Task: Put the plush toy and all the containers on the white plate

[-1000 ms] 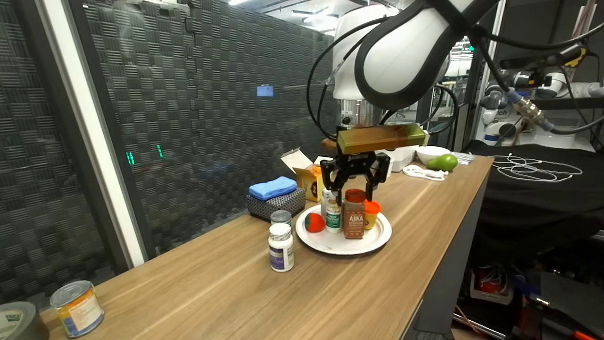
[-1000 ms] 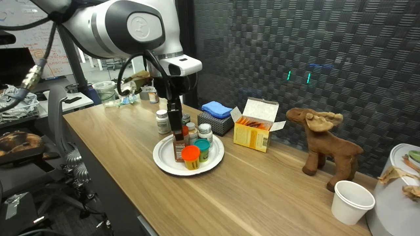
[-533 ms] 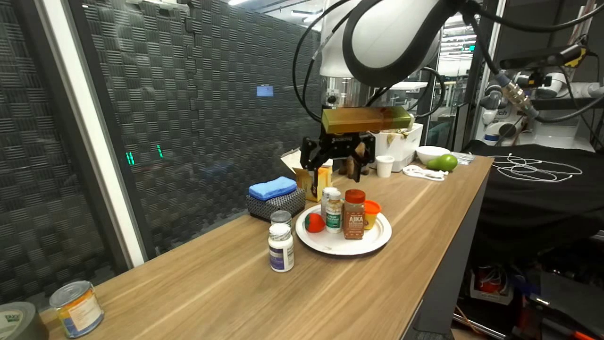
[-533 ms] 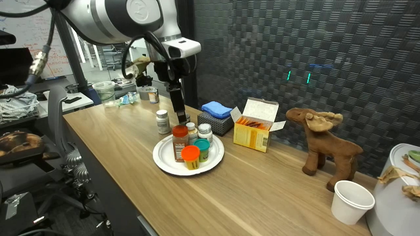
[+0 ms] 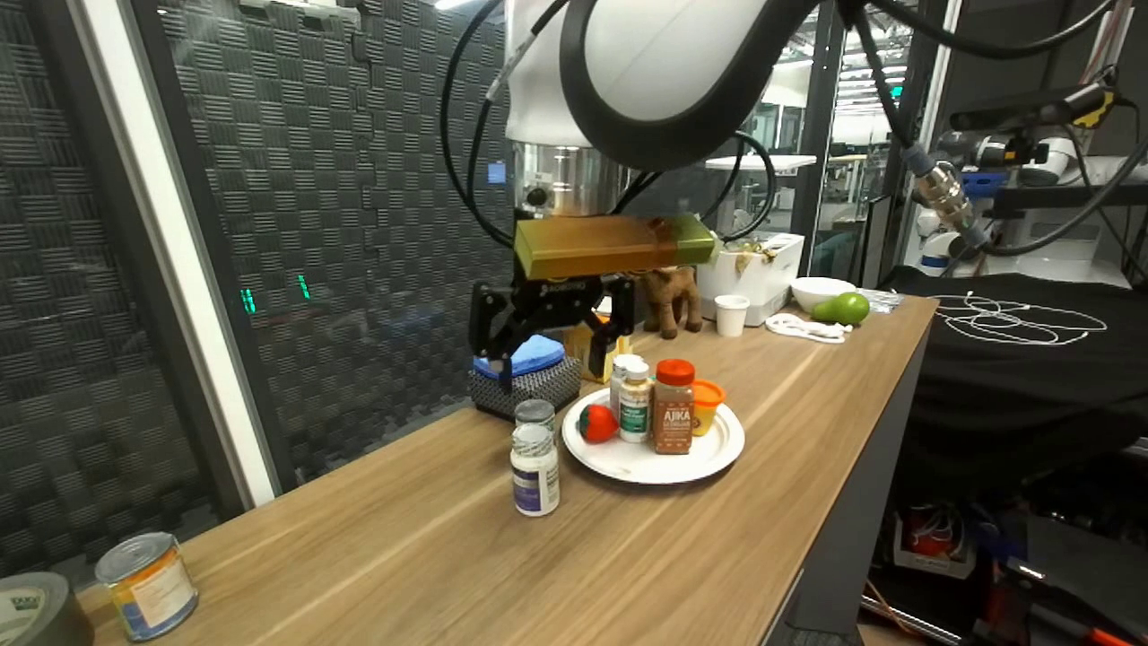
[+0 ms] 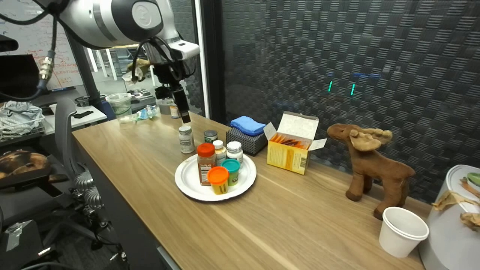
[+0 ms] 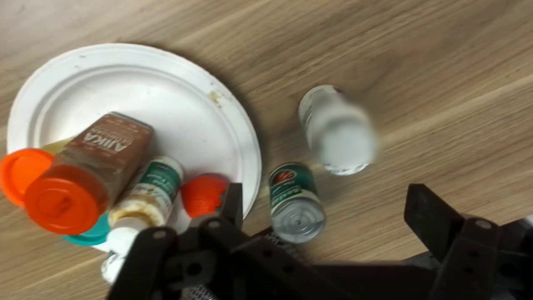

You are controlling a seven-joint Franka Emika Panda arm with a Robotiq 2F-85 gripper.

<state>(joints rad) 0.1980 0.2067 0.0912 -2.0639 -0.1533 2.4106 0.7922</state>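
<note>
My gripper (image 5: 552,375) hangs open above the table beside the plate, nothing between its fingers. Below it in the wrist view stand a green can (image 7: 291,187) and a white pill bottle (image 7: 341,137), partly blurred, both off the white plate (image 7: 195,133). On the plate in both exterior views are a red-lidded brown jar (image 5: 673,417), a white-capped bottle with green label (image 5: 634,413), another white bottle (image 6: 235,152), an orange-lidded tub (image 6: 218,180) and a teal-lidded tub (image 6: 231,168). A red strawberry-like item (image 5: 598,423) lies there too. The plush toy (image 6: 371,165), a brown moose, stands upright away from the plate.
A blue cloth (image 6: 247,125) rests on a dark patterned box (image 6: 249,141), near an opened yellow box (image 6: 288,155). White cups (image 6: 401,234) stand before the plush toy. An orange-labelled can (image 5: 148,588) and a tape roll (image 5: 40,610) are at the table's far end.
A second ago my gripper was around the red-lidded jar's top. It has opened, risen clear and moved off the plate toward the can and pill bottle. The jar stays standing on the plate.
</note>
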